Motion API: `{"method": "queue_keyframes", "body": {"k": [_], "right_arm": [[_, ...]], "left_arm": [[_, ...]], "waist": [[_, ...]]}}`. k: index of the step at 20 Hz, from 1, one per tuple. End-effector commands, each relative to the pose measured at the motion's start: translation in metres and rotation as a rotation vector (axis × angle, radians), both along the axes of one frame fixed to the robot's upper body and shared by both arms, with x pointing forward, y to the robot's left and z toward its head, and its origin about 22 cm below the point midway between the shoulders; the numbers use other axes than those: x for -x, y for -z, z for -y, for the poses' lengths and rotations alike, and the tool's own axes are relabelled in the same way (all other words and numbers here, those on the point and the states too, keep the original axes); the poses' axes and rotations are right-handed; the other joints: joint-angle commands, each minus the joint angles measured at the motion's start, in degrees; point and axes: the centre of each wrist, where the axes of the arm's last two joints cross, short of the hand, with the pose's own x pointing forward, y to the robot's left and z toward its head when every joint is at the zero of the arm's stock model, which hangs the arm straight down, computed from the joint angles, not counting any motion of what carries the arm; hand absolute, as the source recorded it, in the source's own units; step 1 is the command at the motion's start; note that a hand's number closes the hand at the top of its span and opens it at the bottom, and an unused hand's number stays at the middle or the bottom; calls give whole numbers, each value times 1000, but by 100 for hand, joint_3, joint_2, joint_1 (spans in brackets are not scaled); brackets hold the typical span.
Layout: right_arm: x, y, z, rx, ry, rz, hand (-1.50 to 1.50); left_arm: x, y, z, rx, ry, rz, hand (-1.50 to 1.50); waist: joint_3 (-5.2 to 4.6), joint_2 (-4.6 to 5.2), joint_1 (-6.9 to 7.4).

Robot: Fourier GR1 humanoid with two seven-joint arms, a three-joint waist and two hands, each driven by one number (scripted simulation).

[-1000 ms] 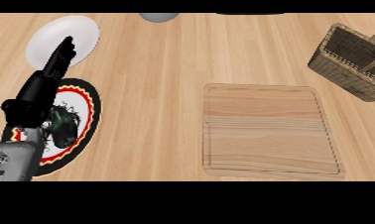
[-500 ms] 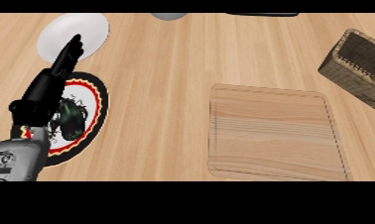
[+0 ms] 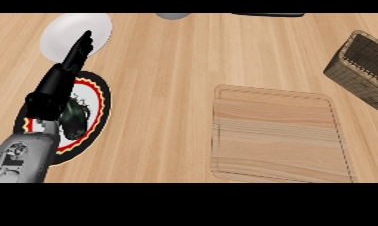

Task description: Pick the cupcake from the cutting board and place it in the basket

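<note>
Looking steeply down at the wooden counter (image 3: 162,80). Left hand (image 3: 63,77) is coming in from the lower left edge, fingers (image 3: 80,50) straight and together, pointing up the frame, holding nothing. It is hanging over two plates: fingertips are overlapping the lower rim of a plain white plate (image 3: 74,32) at upper left, and palm and wrist are covering part of a patterned plate (image 3: 92,102) below it, one with a black outer band, a red ring and a dark green motif in the middle. Grey forearm (image 3: 26,157) is running off the bottom left corner.

Cutting board (image 3: 277,135) is lying flat right of centre: pale wood, rounded corners, a groove running round its edge. Its top is showing only bare wood grain. Cupcake is not showing anywhere in this view, so I cannot tell where it is.

Basket (image 3: 358,67) is sitting at the right edge, dark woven wicker, cut off by the frame, just above and to the right of the board and not touching it. I cannot see down into it from here.

Along the top edge, a grey round object (image 3: 173,15) and a dark flat strip (image 3: 269,14) are each showing only a sliver, too little to identify. Right hand is not showing.
</note>
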Motion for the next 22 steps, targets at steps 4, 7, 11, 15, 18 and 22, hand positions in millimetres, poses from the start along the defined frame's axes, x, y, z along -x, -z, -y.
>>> {"method": "queue_keyframes", "body": {"k": [4, 7, 11, 15, 18, 22], "right_arm": [[-50, 3, -44, 11, -31, -178, 150], [-61, 8, -46, -5, -16, -249, 150], [-46, 13, -25, 172, 43, -391, 150], [-58, 16, -38, 284, 77, -448, 150], [-67, 27, -44, 368, 34, -488, 150], [-70, 19, -35, 235, -42, -498, -150]], "left_arm": [[-2, -3, -8, 7, -13, 7, 0], [7, 9, -7, 5, -35, -2, 0], [13, 3, -23, 1, -24, 4, 0], [6, 7, -7, 1, -29, -4, 0], [16, 19, -18, -1, -29, 7, 0], [-2, 1, -19, -4, -34, 10, 0]], "waist": [[3, -21, -54], [8, -35, -120], [14, -23, -97], [12, -26, -167], [13, -29, -155], [13, -15, -174]]}}
